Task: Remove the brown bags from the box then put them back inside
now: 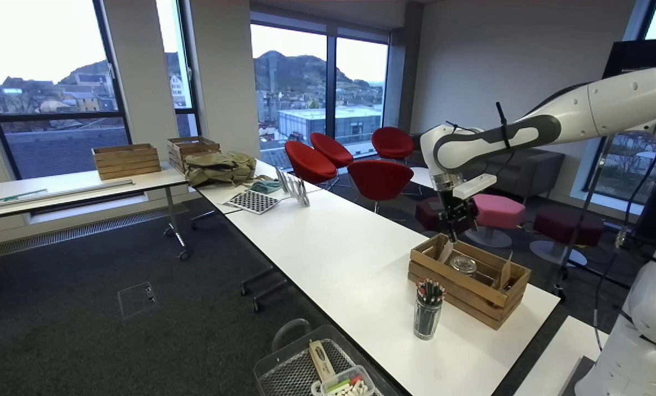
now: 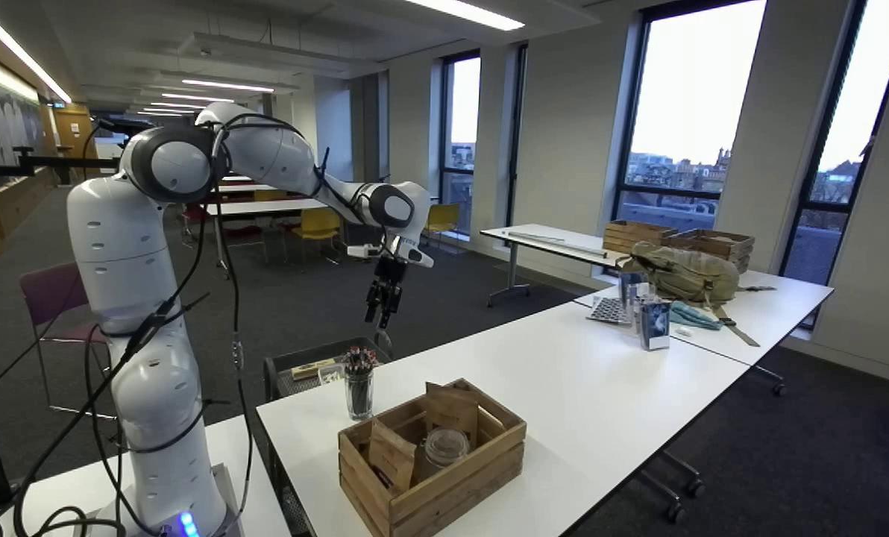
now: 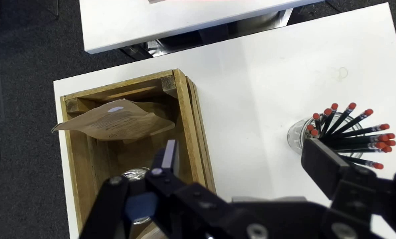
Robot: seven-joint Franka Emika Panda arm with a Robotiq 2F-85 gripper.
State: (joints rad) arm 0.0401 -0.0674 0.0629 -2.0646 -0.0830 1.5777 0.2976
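The claw (image 3: 243,154) hangs above the white surface (image 1: 350,264), pointing down and released: its two fingers (image 3: 167,156) stand wide apart, with the surface showing between them. A brown paper bag (image 2: 394,455) tilts inside the wooden crate (image 2: 459,471), at the end nearer the robot base (image 1: 617,352); a second brown paper bag (image 2: 450,409) leans at the crate's opposite end, and a glass jar (image 2: 446,447) sits between the two. The crate stands close to the corner where the end edge by the base meets a long edge of the surface, its long sides running roughly along that edge. Beside it, toward the opposite long edge, a drinking glass (image 1: 427,324) holds dark pencils (image 1: 431,291), their red erasers up. In the wrist view the claw partly hides the jar, and one finger overlaps the glass. Near the far end edge lie a checkerboard sheet (image 1: 253,202), a teal cloth (image 1: 264,186) and an olive backpack (image 1: 220,168), with two more wooden crates (image 1: 127,162) close by. A black mesh tray (image 1: 295,374) stands alongside the long edge nearer the glass.
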